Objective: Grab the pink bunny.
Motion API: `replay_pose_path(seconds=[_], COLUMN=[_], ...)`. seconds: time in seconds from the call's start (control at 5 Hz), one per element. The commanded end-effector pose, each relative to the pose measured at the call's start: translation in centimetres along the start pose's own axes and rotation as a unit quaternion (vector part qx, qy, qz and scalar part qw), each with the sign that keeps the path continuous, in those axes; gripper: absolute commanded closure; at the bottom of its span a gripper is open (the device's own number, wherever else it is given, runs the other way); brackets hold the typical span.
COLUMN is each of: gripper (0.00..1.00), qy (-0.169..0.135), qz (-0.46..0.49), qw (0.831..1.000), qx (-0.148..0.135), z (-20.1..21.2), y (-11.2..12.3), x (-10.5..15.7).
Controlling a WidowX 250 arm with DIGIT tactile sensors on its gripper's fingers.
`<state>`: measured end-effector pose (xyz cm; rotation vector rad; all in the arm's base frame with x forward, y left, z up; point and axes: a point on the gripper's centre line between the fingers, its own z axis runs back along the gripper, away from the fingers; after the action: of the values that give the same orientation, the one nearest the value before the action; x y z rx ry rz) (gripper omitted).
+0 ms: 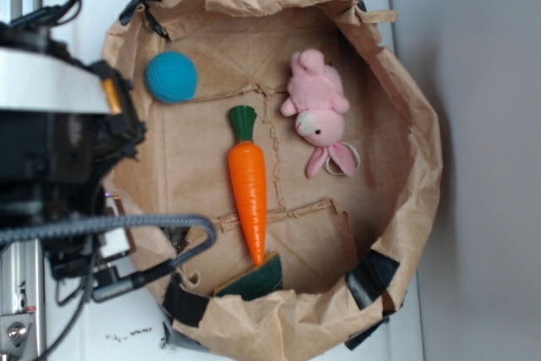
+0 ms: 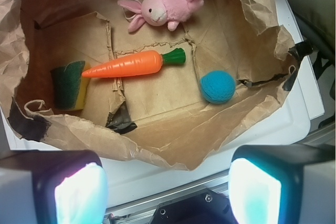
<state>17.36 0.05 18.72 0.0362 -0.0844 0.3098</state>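
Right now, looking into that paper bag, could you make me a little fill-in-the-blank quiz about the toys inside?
1. The pink bunny lies in a crumpled brown ____ bag.
2. The orange carrot has a ____ top.
3. The round toy near the carrot's leafy end is a teal ____.
4. The gripper is open and holds ____.

Missing words: paper; green; ball; nothing
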Motion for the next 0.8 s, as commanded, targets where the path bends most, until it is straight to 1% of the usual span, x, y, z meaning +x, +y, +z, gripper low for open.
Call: replay_pose_path(seconds=[0.0, 0.4, 0.6], gripper=[0.0, 0.0, 0.0], qy=[-0.01, -0.01, -0.041], qz=[0.009, 0.009, 0.01], qw=[1.0, 1.0, 0.999], qx=[0.001, 0.001, -0.03], z=[0.5, 0.5, -0.6], y=[0.6, 0.6, -1.1], x=[0.5, 0.5, 3.3])
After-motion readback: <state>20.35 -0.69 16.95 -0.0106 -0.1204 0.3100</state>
